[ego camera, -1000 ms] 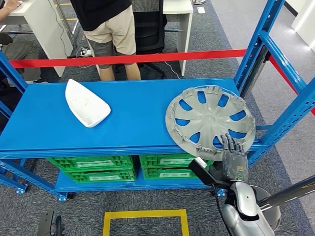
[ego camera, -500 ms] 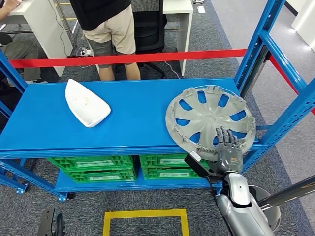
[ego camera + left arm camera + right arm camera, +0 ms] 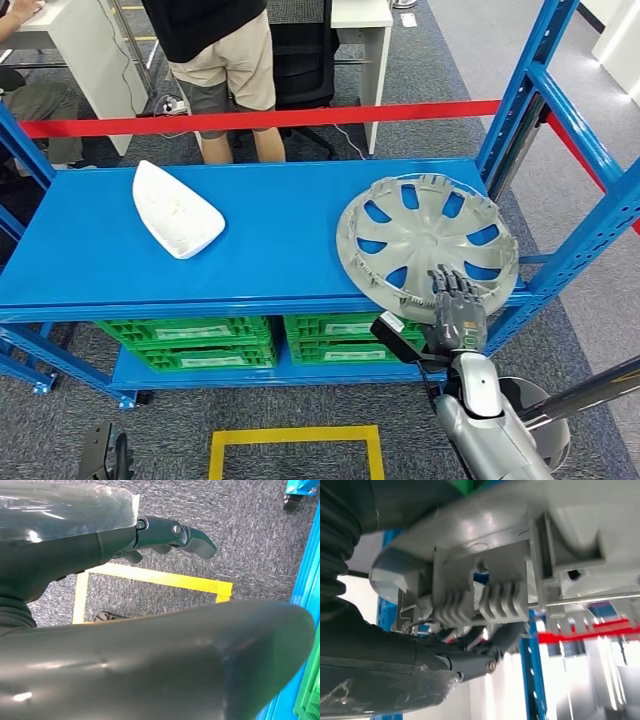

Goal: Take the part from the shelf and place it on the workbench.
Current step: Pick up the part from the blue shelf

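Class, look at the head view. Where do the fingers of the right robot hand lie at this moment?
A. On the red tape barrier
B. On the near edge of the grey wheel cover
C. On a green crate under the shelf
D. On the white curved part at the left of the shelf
B: the right robot hand has its fingers laid over the near rim of the grey wheel cover, which overhangs the front edge of the blue shelf.
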Robot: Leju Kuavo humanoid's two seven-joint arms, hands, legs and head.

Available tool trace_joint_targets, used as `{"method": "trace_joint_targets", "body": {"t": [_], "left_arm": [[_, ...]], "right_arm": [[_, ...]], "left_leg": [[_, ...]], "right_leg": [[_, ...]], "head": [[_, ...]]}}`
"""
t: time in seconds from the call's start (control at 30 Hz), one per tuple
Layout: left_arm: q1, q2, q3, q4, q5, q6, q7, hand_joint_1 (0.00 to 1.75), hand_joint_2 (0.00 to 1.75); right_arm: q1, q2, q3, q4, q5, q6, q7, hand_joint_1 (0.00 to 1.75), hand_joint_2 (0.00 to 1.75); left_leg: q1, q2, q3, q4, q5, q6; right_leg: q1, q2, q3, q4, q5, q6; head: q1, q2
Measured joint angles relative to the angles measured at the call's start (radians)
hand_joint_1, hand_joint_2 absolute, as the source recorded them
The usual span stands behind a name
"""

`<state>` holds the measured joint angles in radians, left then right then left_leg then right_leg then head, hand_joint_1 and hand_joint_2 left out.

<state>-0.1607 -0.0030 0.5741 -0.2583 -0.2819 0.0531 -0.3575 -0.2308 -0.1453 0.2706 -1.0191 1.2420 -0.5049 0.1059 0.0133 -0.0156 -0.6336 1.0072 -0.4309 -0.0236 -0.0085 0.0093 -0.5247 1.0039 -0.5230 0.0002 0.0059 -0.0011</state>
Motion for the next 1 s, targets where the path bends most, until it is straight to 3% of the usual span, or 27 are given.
{"method": "trace_joint_targets", "body": {"t": [0.2,0.53,0.7,0.9,1.0], "left_arm": [[0.0,-0.001,0.0,0.0,0.0,0.001,-0.002,0.0,0.0],[0.0,-0.001,0.0,0.0,0.003,0.002,-0.012,0.0,0.0],[0.001,-0.002,0.0,0.0,0.006,0.009,-0.017,0.0,0.0],[-0.001,-0.006,0.0,0.0,0.008,0.017,-0.025,0.0,0.0],[-0.003,-0.011,0.0,0.0,0.008,0.02,-0.032,0.0,0.0]], "right_arm": [[0.008,-0.009,0.012,-0.025,-0.015,-0.087,-0.029,1.75,1.75],[0.043,-0.019,0.022,-0.11,-0.025,-0.143,-0.09,1.75,1.75],[0.075,0.006,-0.009,-0.198,-0.023,-0.148,-0.253,1.75,1.75],[0.092,0.099,-0.126,-0.302,-0.064,-0.149,-0.513,1.75,1.75],[0.089,0.147,-0.177,-0.338,-0.085,-0.149,-0.59,1.75,1.75]], "left_leg": [[0.0,0.0,-0.001,0.0,0.0,0.0],[0.0,0.0,-0.002,0.0,0.0,0.0],[0.0,0.0,-0.004,0.0,0.0,0.0],[0.0,0.0,-0.006,0.0,0.0,0.0],[0.0,0.0,-0.006,0.0,0.001,0.001]], "right_leg": [[0.0,0.0,0.0,0.0,0.0,0.0],[0.0,0.0,-0.002,0.0,0.0,0.0],[0.0,0.0,-0.004,0.0,0.0,0.0],[0.0,0.0,-0.006,0.0,0.0,0.0],[0.0,0.0,-0.006,0.0,0.0,0.0]], "head": [[0.0,0.0],[0.0,0.0],[0.0,0.0],[0.0,0.0],[0.0,0.0]]}}
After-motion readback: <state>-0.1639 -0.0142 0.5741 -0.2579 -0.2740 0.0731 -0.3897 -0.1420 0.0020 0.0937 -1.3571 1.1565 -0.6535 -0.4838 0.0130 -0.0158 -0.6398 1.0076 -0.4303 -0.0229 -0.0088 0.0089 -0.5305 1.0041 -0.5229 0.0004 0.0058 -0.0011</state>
